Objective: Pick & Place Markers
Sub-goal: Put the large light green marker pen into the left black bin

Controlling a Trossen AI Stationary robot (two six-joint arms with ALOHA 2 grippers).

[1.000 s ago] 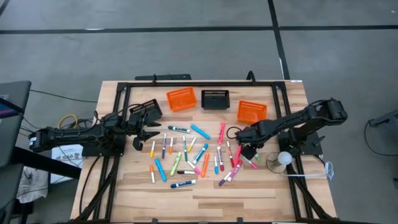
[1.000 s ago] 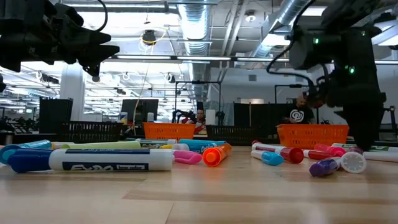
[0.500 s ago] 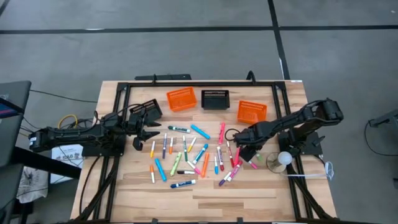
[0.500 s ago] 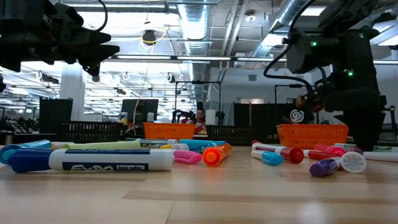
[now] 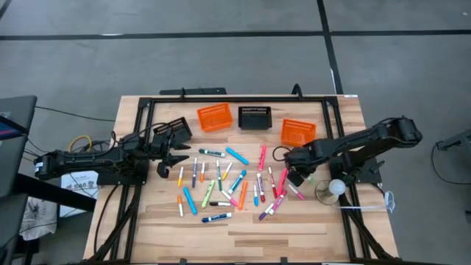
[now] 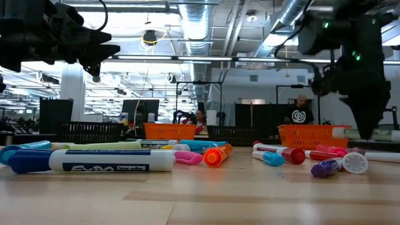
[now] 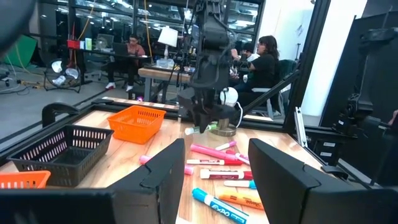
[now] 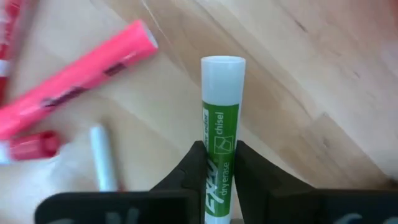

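On worktop (image 5: 243, 228), right side: right claw (image 8: 216, 163) clamped on green marker (image 8: 217, 143), white end pointing forward, lifted above the wood near pink marker (image 8: 81, 74). Right claw (image 5: 294, 174) below orange basket (image 5: 297, 131). Other markers (image 5: 221, 184) scattered mid-worktop. Left claw (image 5: 171, 157) parted, nothing between its fingers, hovering at left edge of scatter beside black basket (image 5: 172, 131).
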